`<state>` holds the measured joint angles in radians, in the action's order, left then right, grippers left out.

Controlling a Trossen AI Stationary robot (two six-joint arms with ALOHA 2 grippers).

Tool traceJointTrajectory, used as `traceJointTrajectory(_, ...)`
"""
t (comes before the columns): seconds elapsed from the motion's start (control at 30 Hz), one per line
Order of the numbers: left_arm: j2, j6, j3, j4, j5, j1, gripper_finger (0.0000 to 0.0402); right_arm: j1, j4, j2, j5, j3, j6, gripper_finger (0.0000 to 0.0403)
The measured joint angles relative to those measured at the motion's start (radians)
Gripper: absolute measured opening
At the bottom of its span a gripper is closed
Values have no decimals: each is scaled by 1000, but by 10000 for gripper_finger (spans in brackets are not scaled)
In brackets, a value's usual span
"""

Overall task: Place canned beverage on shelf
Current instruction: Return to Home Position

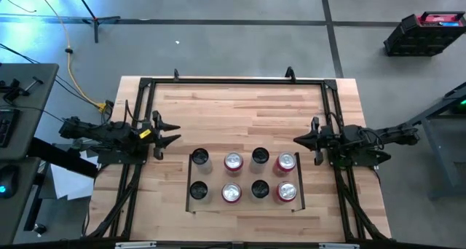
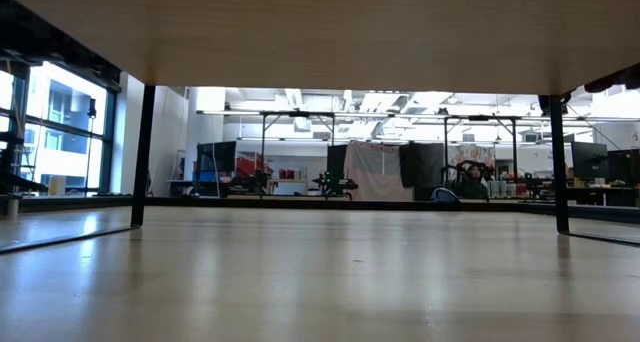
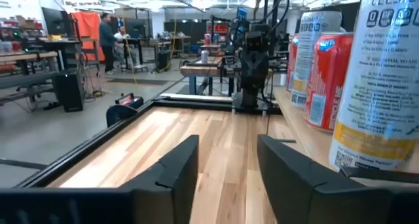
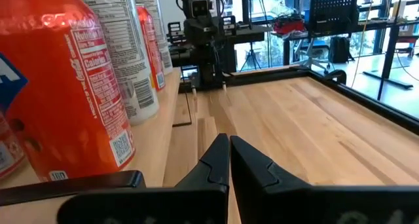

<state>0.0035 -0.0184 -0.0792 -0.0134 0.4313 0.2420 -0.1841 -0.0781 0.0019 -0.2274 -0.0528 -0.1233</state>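
Cans [image 1: 232,161] are standing in two rows of four on the shelf [image 1: 245,177], lower centre of the high view. Left gripper [image 1: 175,132], mid-left, is partly open and empty; right gripper [image 1: 298,139], mid-right, is pinching closed on nothing.

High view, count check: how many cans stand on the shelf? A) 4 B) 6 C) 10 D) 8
D: the high view shows eight cans standing on the shelf, in two rows of four.
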Motion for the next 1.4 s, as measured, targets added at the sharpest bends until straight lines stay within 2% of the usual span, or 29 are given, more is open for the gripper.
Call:
traceJointTrajectory(0.27,0,-5,2,-8,-54,0,65,0,7,0,-1,2,11,0)
traceJointTrajectory(0.37,0,-19,54,81,-64,-1,32,0,9,1,-1,3,12,0)
traceJointTrajectory(0.47,8,-12,67,70,-103,-10,6,0,9,2,-1,3,27,0)
traceJointTrajectory(0.63,0,-38,67,93,-206,-35,8,0,8,3,0,3,47,0)
traceJointTrajectory(0.73,0,-38,67,85,-240,-64,3,1,11,3,-58,3,54,0)
traceJointTrajectory(0.83,0,-37,67,89,-272,-120,1,1,15,3,-111,3,50,0)
traceJointTrajectory(1.1,1,-20,67,79,-466,-286,0,1,16,3,-160,2,45,0)
traceJointTrajectory(1.2,1,-20,67,78,-525,-321,1,1,15,4,-106,2,45,0)
traceJointTrajectory(1.4,1,-19,67,78,-589,-327,1,6,112,5,100,43,33,0)
